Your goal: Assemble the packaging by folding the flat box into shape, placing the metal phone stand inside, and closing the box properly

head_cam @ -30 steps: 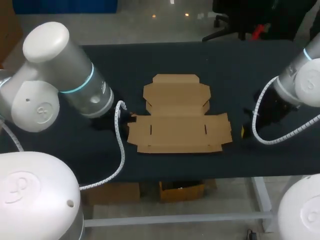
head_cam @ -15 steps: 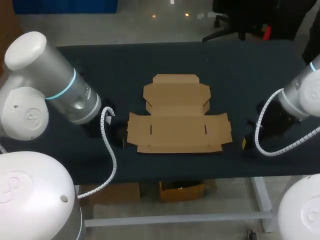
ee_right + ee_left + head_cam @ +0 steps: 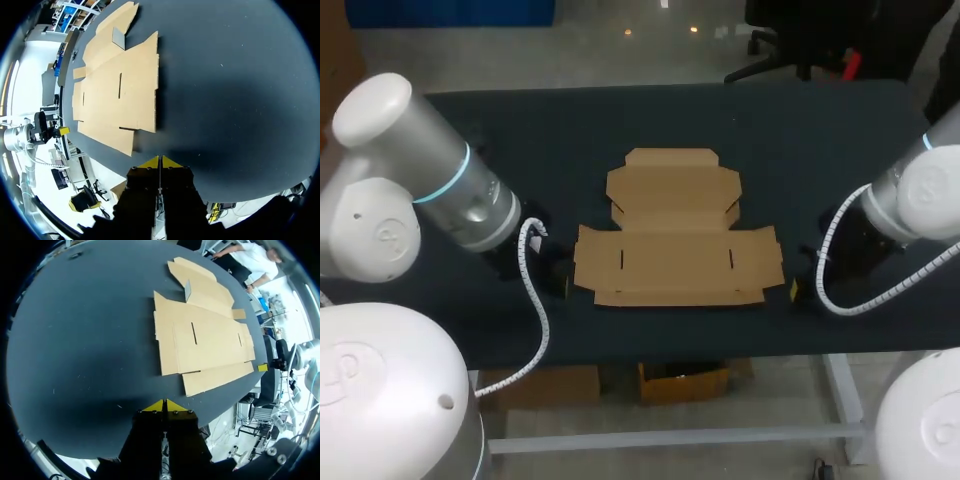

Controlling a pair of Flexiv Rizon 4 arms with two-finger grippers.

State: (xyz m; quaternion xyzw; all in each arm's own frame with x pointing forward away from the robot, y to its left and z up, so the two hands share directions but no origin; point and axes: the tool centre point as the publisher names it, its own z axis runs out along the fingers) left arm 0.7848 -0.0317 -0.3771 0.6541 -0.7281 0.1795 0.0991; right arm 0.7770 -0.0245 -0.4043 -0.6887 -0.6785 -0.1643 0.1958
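A flat, unfolded brown cardboard box [image 3: 675, 240] lies in the middle of the dark table [image 3: 560, 130], its lid panel towards the far side. In the left wrist view the box [image 3: 205, 335] lies ahead of my shut left gripper [image 3: 164, 406], well clear of it. In the right wrist view the box [image 3: 120, 90] lies ahead of my shut right gripper [image 3: 159, 161], also apart. From above, my left gripper [image 3: 560, 276] sits just off the box's left edge and my right gripper [image 3: 796, 290] just off its right edge. Neither holds anything. I see no metal phone stand.
A small side flap [image 3: 188, 290] by the lid stands slightly raised and looks grey; its twin [image 3: 118, 38] shows from the other side. Both grippers are close to the table's front edge [image 3: 680, 345]. Bare tabletop surrounds the box.
My left arm has pulled back leftward and nearer the front edge, away from the box's left edge. My right gripper has dropped toward the front edge and edged slightly closer to the box.
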